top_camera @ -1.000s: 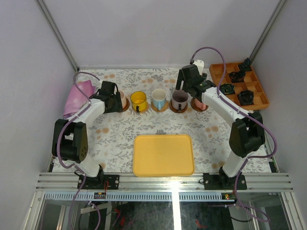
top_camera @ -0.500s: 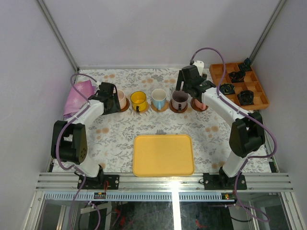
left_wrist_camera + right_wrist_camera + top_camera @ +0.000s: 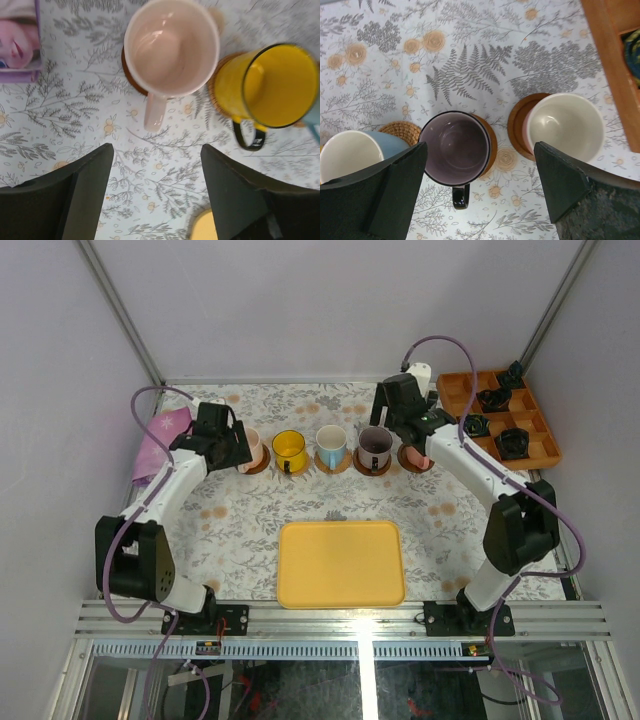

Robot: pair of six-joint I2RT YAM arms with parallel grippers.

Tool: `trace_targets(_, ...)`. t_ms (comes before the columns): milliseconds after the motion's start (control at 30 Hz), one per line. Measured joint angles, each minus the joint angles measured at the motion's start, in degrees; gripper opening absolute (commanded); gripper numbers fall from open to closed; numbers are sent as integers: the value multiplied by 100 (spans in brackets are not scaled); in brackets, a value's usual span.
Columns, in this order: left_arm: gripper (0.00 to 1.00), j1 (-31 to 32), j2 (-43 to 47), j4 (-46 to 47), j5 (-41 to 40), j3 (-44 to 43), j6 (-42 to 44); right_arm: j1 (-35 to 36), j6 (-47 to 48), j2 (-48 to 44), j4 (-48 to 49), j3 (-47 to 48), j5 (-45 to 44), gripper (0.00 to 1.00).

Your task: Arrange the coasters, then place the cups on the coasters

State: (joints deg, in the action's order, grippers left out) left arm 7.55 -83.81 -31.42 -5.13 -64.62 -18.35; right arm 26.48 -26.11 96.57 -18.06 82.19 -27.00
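Five cups stand in a row, each on a coaster: pink [image 3: 252, 446], yellow [image 3: 290, 449], light blue [image 3: 331, 444], purple-grey [image 3: 375, 446] and cream-pink [image 3: 415, 455]. My left gripper [image 3: 234, 450] is open just left of the pink cup [image 3: 170, 47], with only tablecloth between its fingers [image 3: 85, 190]. A dark coaster [image 3: 129, 75] shows under that cup, beside the yellow cup [image 3: 275, 85]. My right gripper [image 3: 386, 434] hangs open above the purple-grey cup [image 3: 454, 147], touching nothing. A woven coaster [image 3: 400, 132] lies under the blue cup [image 3: 350, 152], a dark coaster [image 3: 517, 120] under the cream-pink cup [image 3: 565, 125].
A flat yellow tray [image 3: 340, 562] lies at the near middle. An orange compartment box [image 3: 455, 390] with small black objects stands at the back right, its edge [image 3: 607, 65] close to the cream-pink cup. A pink packet [image 3: 160, 440] lies at the left.
The left arm has lifted beside the pink cup, its jaws a little wider. The right gripper has opened slightly and risen over the purple-grey cup.
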Motion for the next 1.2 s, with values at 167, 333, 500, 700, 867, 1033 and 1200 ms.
trace_targets(167,100,-24,243,15,-55,-317,-15,-166,85,-339,107,-11,-203,99)
trace_targets(333,100,-317,216,74,-35,-411,-72,-820,81,-693,162,-195,-269,99)
trace_targets(500,100,-870,173,109,-66,-553,-245,-1539,15,-1270,203,-732,-431,99)
trace_targets(700,100,-1952,212,339,66,-671,-562,-2225,-116,-2251,210,-1318,-748,99)
trace_targets(867,100,-2315,286,345,105,-671,-627,-2288,-63,-2798,256,-1644,-1121,99)
trace_targets(1033,100,-2297,411,358,310,-575,-476,-2284,68,-2927,289,-1910,-1401,99)
trace_targets(1200,100,-2297,682,382,367,-284,-391,-2284,184,-2975,334,-2035,-1576,99)
